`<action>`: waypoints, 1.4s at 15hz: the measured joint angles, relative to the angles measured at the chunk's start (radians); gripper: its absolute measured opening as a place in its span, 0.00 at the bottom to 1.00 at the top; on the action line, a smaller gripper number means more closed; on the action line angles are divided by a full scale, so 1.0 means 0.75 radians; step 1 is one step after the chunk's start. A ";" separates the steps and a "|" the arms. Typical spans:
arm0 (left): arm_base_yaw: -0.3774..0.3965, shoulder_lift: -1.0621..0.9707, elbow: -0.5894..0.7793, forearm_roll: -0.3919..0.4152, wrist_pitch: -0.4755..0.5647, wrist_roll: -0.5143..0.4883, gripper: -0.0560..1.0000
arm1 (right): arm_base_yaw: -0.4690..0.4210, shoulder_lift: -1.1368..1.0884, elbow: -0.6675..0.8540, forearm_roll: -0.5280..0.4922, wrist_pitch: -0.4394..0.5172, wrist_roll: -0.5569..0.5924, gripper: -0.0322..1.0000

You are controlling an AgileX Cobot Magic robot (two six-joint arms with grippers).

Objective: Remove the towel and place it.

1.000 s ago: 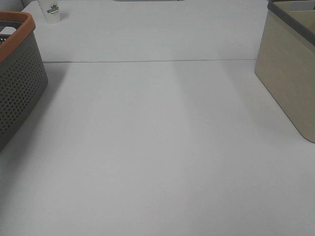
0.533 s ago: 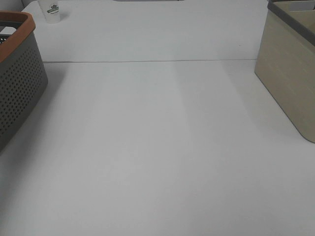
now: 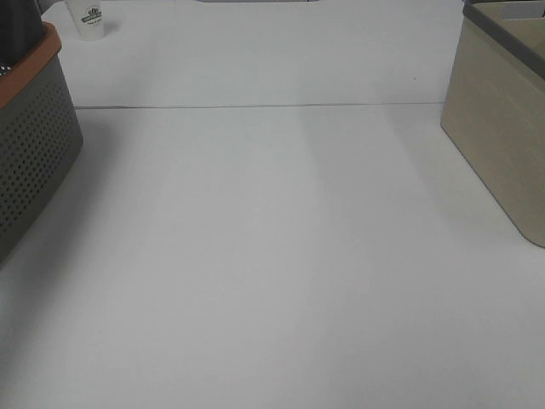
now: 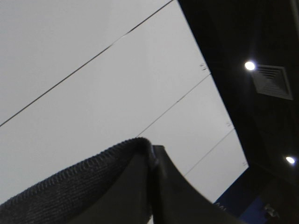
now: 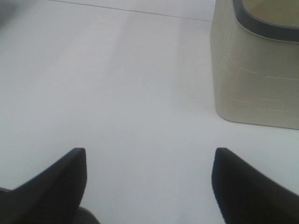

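Note:
In the left wrist view, the towel (image 4: 70, 186) is a dark charcoal cloth with a stitched hem. My left gripper (image 4: 152, 154) is shut on its edge, and the camera looks up past it at a pale wall and ceiling lights. In the exterior high view a dark shape (image 3: 21, 17) stands over the grey basket (image 3: 38, 128) at the far left. I cannot tell whether that shape is cloth or arm. My right gripper (image 5: 149, 156) hangs open over bare white table with nothing between its fingers, and it is out of the exterior view.
The perforated grey basket has an orange rim and sits at the table's left edge. A beige bin (image 3: 502, 145) with a grey rim stands at the right, close to my right gripper (image 5: 252, 84). A white paper cup (image 3: 89, 21) stands at the back left.
A dark shape has risen into view above the basket's rim at the top left of the exterior view. Nothing else has moved.

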 joint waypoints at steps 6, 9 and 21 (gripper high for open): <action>-0.172 0.000 -0.203 0.037 0.015 0.075 0.05 | 0.000 0.000 0.000 0.000 0.000 0.000 0.74; -0.260 0.032 -0.207 0.096 0.040 0.087 0.05 | 0.000 0.000 0.000 0.000 0.000 0.000 0.74; -0.660 0.265 -0.088 0.723 0.021 -0.119 0.05 | 0.000 0.212 -0.063 0.115 -0.124 -0.039 0.74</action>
